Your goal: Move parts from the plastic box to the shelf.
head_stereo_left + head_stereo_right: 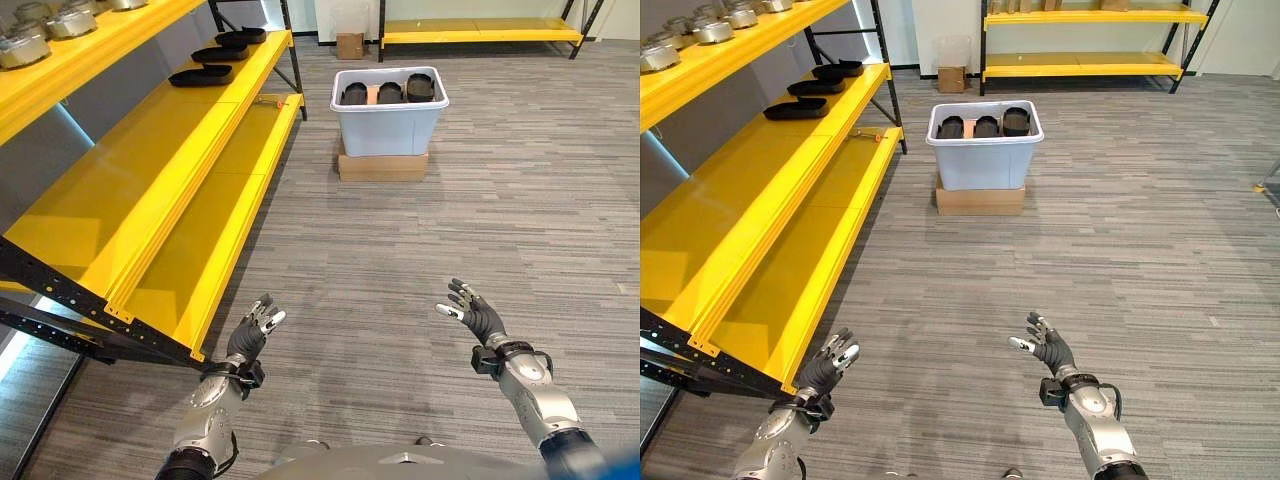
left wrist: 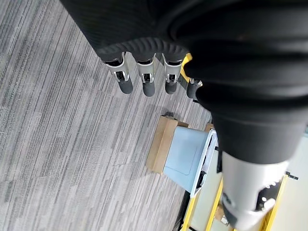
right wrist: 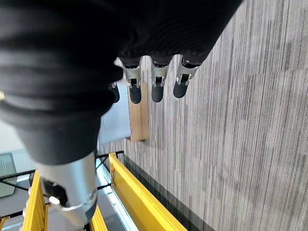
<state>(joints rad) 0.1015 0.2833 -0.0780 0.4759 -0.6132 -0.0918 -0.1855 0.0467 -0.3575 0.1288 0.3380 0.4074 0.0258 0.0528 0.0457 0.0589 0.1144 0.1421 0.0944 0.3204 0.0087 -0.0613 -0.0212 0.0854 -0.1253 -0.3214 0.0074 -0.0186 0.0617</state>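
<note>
In the left eye view, a pale plastic box (image 1: 389, 118) stood on a flat cardboard box (image 1: 383, 166) on the grey carpet (image 1: 450, 240), well ahead of the robot. Dark parts (image 1: 389, 92) stood in a row inside the plastic box. The yellow shelf (image 1: 150, 180) ran along the robot's left side; a few black parts (image 1: 201, 74) already lay on its middle level near the far end, and metal parts (image 1: 45, 28) sat on the level above. The left hand (image 1: 250, 335) hovered just beside the shelf's near corner, fingers straight and holding nothing. The right hand (image 1: 470, 312) hovered over the carpet, fingers spread and empty.

The right eye view showed the same layout, with a second yellow shelf (image 1: 1090, 65) along the far wall and a small cardboard carton (image 1: 951, 78) beside it.

In the left wrist view, the fingers (image 2: 148, 79) hung loose above the carpet, with the plastic box and its cardboard base beyond them.

In the right wrist view, the fingers (image 3: 158, 84) were likewise relaxed and held nothing, the cardboard box showing past them.
</note>
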